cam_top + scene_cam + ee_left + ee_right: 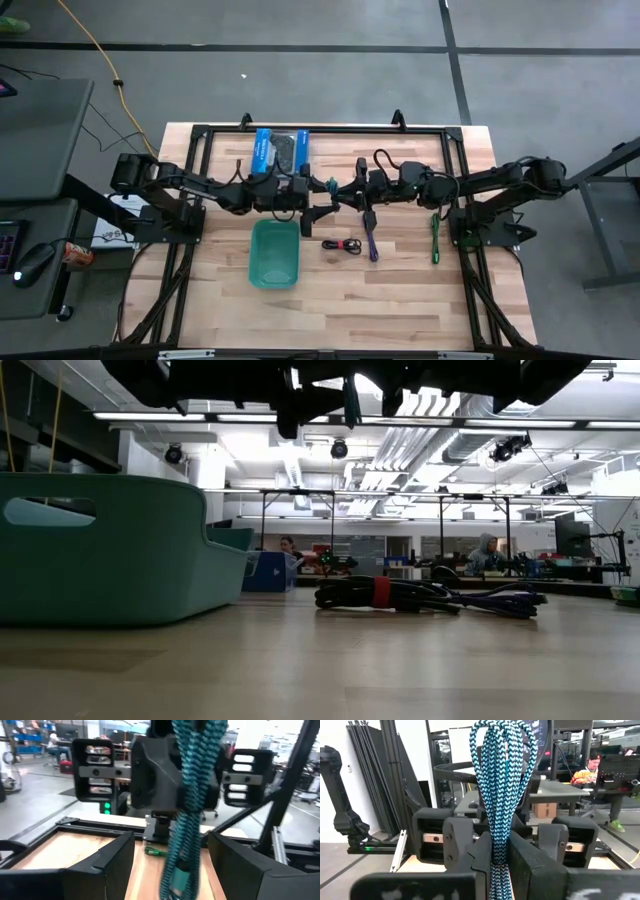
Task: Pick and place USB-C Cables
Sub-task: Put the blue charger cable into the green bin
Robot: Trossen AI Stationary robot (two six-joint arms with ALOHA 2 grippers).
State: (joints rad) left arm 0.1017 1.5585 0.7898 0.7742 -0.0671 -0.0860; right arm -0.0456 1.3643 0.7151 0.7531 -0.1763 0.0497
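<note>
The right tool (499,870) is clamped on the blue-teal cable (504,780), whose braided loop stands up between its dark fingers. The left tool (167,865) faces it with its fingers spread wide apart, one on each side of the hanging bundle and not touching it. Seen from above, the two tools meet over the middle of the surface (400,300), with that cable held in the air between them, at about 12 o'clock from the black cable with the red tie (342,245).

The black cable lies flat on the wood, with the purple cable (372,245) just beside it at 3 o'clock. The green cable (435,238) lies farther out at 3 o'clock, stretched straight near the right arm's base. The teal bin (274,254) sits at 9 o'clock from the black cable, apart from it. A blue box (279,149) rests near the far edge, at 12 o'clock from the bin.
</note>
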